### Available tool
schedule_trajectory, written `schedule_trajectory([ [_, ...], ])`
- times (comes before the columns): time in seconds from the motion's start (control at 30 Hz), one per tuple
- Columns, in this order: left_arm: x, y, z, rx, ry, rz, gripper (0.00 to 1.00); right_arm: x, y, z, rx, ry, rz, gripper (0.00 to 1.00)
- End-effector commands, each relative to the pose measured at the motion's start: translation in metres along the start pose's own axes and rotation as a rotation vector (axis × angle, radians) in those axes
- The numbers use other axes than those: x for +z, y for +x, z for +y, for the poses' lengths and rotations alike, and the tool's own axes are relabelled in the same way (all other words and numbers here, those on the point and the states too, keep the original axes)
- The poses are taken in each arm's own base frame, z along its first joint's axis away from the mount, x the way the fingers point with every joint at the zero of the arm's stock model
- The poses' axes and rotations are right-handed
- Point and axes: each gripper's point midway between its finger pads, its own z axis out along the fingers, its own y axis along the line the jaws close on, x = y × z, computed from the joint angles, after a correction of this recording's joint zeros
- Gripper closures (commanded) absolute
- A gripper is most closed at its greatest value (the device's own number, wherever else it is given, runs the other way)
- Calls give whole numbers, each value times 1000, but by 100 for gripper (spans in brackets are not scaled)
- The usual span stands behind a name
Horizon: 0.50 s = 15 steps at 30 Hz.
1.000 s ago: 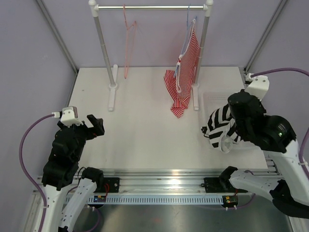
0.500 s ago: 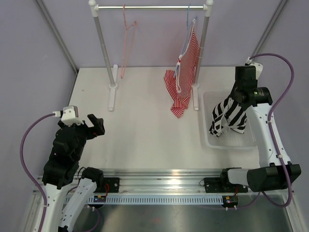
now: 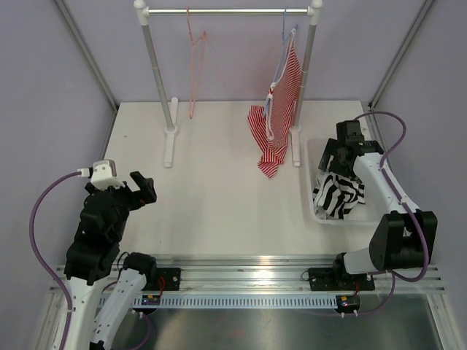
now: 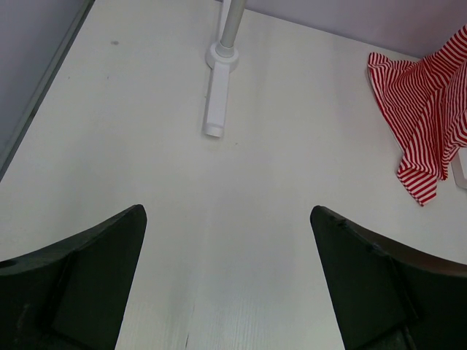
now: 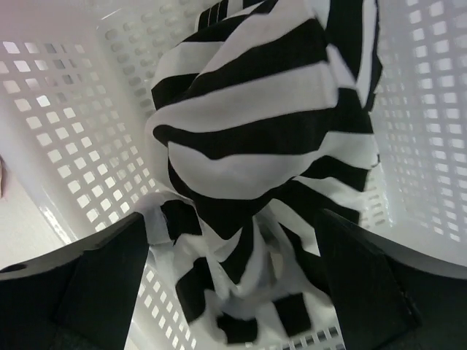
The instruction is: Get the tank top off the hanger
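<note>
Your right pincer [image 5: 230,219] gapes wide, empty, over the tank top [image 5: 255,124] inside the basket [image 5: 80,124]. Your left pincer [image 4: 228,211] is also wide and empty.

Top view: bright, even, diffuse light from above. The table [image 3: 219,182] reads near white with little texture. Shadows at the rack feet [image 3: 170,149] are faint and soft. Glare streak on the metal rail [image 3: 255,275] at the near edge. Wall posts [image 3: 84,51] lean outward, a wide-angle distortion.

Left wrist view: table surface sharp; left fingers [image 4: 80,284] dark, underexposed, soft-edged.

Right wrist view: basket [image 5: 58,109] walls blown out at upper left. Tank top [image 5: 255,124] stripes crisp at centre. Right fingers [image 5: 95,284] black, featureless, slightly blurred.
</note>
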Motion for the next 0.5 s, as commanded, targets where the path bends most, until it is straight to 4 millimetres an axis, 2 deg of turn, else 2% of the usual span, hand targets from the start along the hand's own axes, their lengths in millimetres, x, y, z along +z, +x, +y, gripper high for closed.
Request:
schedule_trajectory([
  [0.0,3,-13,9,-21,-60,-41,1,-58,-66,4,67,-54,-215,0],
  [0.07,5,-12,13,-25,-85,-36,1,-89,-83,-10,77,-26,-289,1],
  [0.1,6,-12,15,-24,-95,-33,1,-111,-101,-13,81,-29,-347,1],
  [0.13,7,-11,17,-26,-109,-26,1,-122,-102,-20,75,-12,-352,1],
  [0.2,9,-11,22,-30,-132,-24,1,-157,-114,-18,66,-73,-408,0],
  [0.23,9,-11,23,-32,-139,-23,1,-166,-112,-14,52,-118,-409,1],
  [0.27,11,-10,25,-28,-151,-14,1,-187,-108,-2,36,-230,-432,0],
  [0.33,12,-10,28,-27,-168,-5,1,-205,-101,5,-9,-320,-449,1],
  [0.37,14,-8,29,-23,-176,6,1,-221,-92,12,-37,-405,-458,0],
  [0.43,12,-10,30,-17,-184,15,1,-232,-78,12,-83,-446,-453,0],
  [0.47,11,-11,30,-9,-185,24,1,-243,-73,7,-86,-458,-477,0],
])
